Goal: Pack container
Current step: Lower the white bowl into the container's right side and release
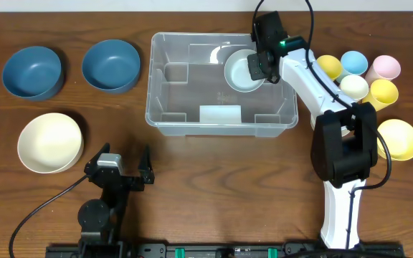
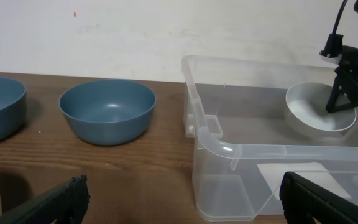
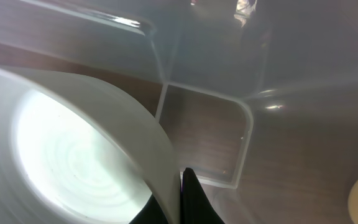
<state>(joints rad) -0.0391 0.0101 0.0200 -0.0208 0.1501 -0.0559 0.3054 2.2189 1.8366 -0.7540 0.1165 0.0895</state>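
Reaching right gripper [image 1: 255, 68], pale bowl [image 1: 236, 74] in container [image 1: 192, 89]

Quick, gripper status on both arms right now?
Left gripper: open, holding nothing.
Right gripper: shut on the rim of the pale round bowl in the clear plastic rectangular container.

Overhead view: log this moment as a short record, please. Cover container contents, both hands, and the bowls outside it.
container: clear bin, lid off
inside: one pale bowl, far right corner, tilted
right hand: shut on pale bowl's rim
left hand: open, empty
outside, left: far-left blue bowl, second blue bowl, cream bowl
outside, right: yellow bowl, small cups
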